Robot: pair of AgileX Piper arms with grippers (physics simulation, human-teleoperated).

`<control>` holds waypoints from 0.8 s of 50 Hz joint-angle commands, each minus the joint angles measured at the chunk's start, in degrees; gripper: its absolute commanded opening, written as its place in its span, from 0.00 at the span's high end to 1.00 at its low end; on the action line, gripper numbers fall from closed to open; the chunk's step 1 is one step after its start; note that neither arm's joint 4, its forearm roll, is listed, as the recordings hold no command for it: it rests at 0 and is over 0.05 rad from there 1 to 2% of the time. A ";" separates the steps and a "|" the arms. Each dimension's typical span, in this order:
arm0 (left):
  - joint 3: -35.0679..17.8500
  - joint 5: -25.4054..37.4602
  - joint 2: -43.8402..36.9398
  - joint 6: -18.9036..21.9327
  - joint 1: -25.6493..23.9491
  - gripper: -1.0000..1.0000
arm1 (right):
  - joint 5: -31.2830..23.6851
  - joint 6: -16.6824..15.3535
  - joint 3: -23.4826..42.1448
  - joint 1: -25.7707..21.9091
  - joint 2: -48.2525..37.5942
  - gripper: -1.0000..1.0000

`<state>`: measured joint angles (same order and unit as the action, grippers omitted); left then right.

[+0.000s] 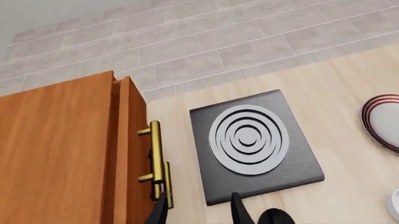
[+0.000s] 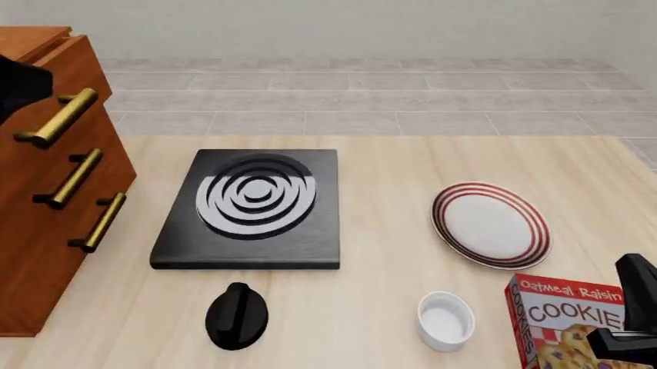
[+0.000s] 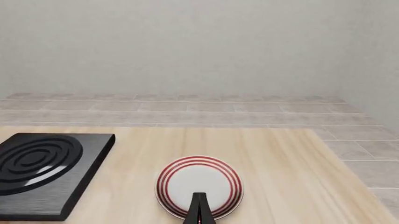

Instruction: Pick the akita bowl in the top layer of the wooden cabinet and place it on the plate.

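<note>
The wooden cabinet (image 2: pixel 31 231) stands at the table's left, and in the left wrist view I look down on the wooden cabinet (image 1: pixel 56 154). Its top layer (image 1: pixel 129 154) sits only slightly out; no inside shows. The akita bowl is hidden. My left gripper (image 1: pixel 199 197) is open just off the top brass handle (image 1: pixel 156 158), one finger beside the bar, gripping nothing. In the front view, the black part of the left arm (image 2: pixel 21 86) hangs by that handle (image 2: pixel 57 117). The plate (image 2: pixel 491 224) lies at the right. My right gripper (image 3: pixel 198 201) is shut and empty, hovering short of the plate (image 3: pixel 199 177).
A black stove slab (image 2: pixel 251 206) with rings lies between cabinet and plate. In front of it sits a black knob-like object (image 2: pixel 237 315). A plain white cup (image 2: pixel 445 320) and a cookie box (image 2: pixel 570 323) stand near the front right, beside the right arm (image 2: pixel 638 304).
</note>
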<state>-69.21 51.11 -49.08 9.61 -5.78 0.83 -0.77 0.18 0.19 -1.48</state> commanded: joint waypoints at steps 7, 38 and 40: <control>-3.34 2.22 -3.73 4.02 2.16 0.00 | 0.74 -0.22 0.01 0.03 -0.93 1.00; -3.15 -0.51 -7.40 9.57 11.11 0.00 | 0.85 -0.12 0.05 0.01 -1.23 1.00; -2.40 -0.95 -7.37 9.68 11.68 0.00 | 0.97 -0.16 0.04 0.03 -1.37 1.00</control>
<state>-72.61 51.52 -55.67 17.96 3.12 1.73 -0.93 0.23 0.21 -2.75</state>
